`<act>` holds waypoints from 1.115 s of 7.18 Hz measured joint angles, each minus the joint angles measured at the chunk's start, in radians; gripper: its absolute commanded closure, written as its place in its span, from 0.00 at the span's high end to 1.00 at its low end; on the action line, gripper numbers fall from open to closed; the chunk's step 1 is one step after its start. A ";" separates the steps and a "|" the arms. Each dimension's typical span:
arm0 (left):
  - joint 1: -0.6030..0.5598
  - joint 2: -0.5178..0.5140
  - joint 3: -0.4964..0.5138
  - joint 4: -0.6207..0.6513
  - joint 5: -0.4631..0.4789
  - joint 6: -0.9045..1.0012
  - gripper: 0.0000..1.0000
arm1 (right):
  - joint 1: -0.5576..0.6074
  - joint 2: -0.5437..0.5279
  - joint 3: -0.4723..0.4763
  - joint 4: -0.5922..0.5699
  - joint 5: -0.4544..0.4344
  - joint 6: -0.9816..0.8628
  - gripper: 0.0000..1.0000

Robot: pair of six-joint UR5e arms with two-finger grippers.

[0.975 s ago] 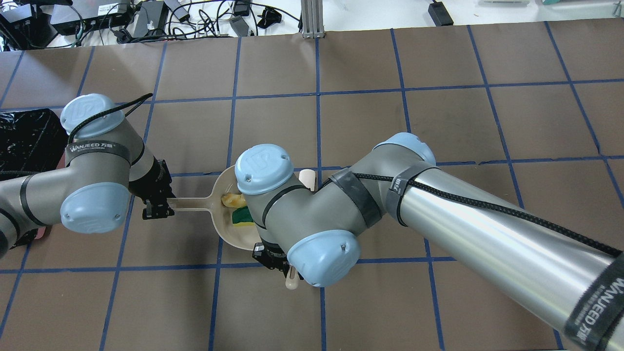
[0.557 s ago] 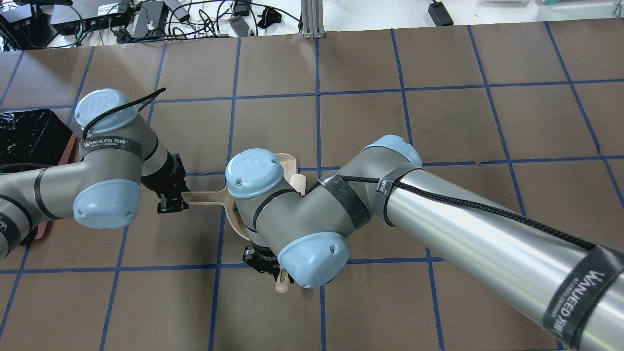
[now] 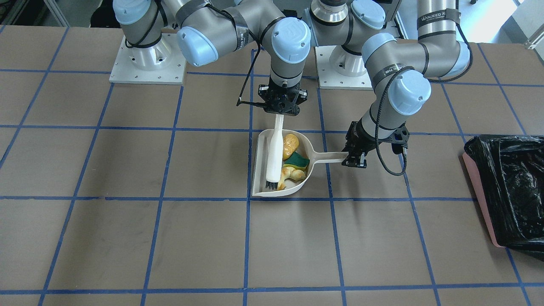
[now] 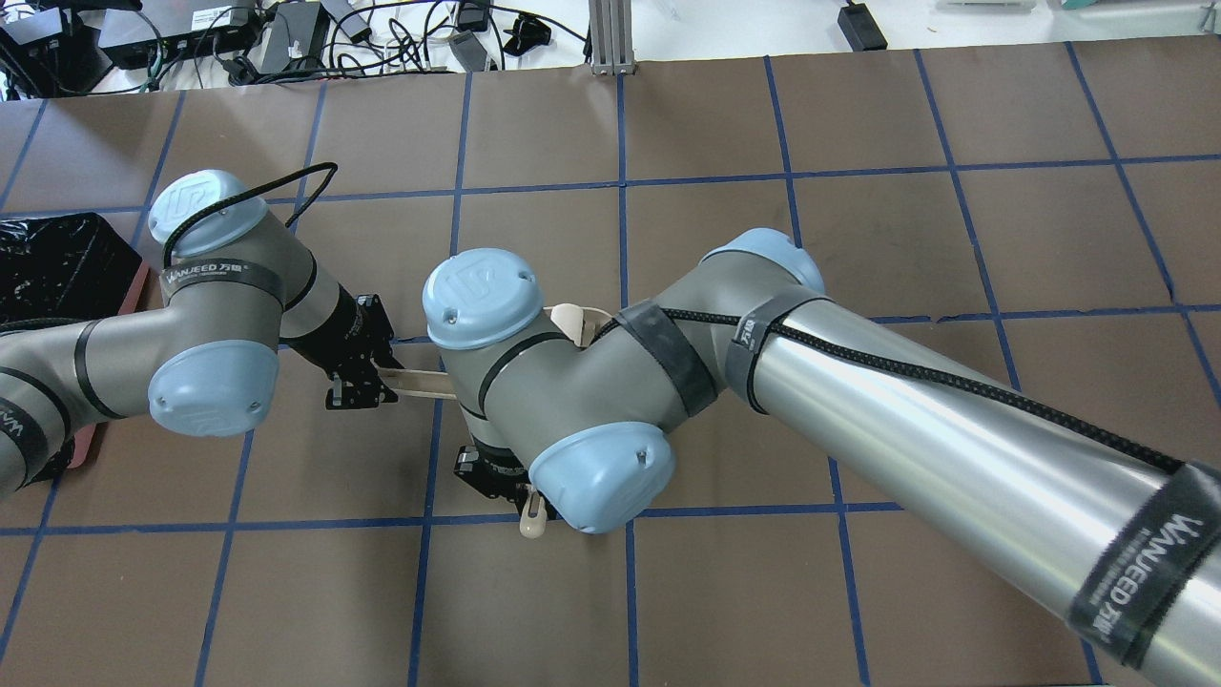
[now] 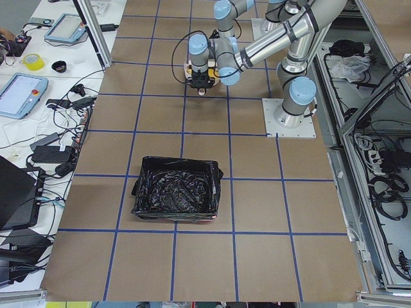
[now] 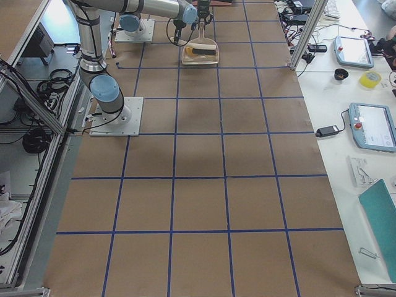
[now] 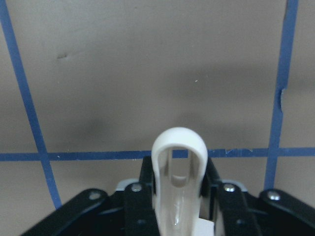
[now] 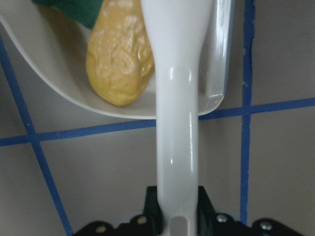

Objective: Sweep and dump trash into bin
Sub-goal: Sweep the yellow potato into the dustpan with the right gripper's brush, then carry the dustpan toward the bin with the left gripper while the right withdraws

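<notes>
One black-lined pink bin (image 3: 493,178) stands well apart, far to the robot's left. The beige dustpan (image 3: 260,178), its handle clamped in the left gripper (image 3: 355,160), carries the brush (image 3: 275,148) head, gripped by the right gripper (image 3: 280,111), beside the potato-like lump (image 3: 290,143), croissant piece (image 3: 293,173) and sponge piece (image 3: 298,160). Sweeping seems done; next, carry the pan level to the bin.

WANJEED straps, UR cap marks

White "WANJEED" lettering ran along a black strap (image 4: 221,270) on the left arm (image 4: 114,343), just left of the dustpan handle (image 4: 420,384), and along another black strap (image 4: 1143,572) on the right arm (image 4: 906,439), far right of that handle; the blue joint cap (image 4: 474,282) beside the handle carried a raised "UR" mark.
</notes>
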 measured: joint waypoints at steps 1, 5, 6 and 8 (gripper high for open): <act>0.003 -0.018 0.002 -0.002 -0.003 0.023 0.00 | -0.010 -0.010 -0.028 0.041 -0.028 -0.003 0.00; 0.043 -0.077 0.092 -0.116 -0.084 0.087 0.00 | -0.157 -0.084 -0.048 0.172 -0.102 -0.133 0.00; 0.054 -0.086 0.147 -0.173 -0.096 0.100 0.00 | -0.225 -0.098 -0.049 0.190 -0.121 -0.201 0.00; 0.106 -0.098 0.230 -0.217 -0.126 0.136 0.00 | -0.389 -0.111 -0.059 0.194 -0.181 -0.409 0.00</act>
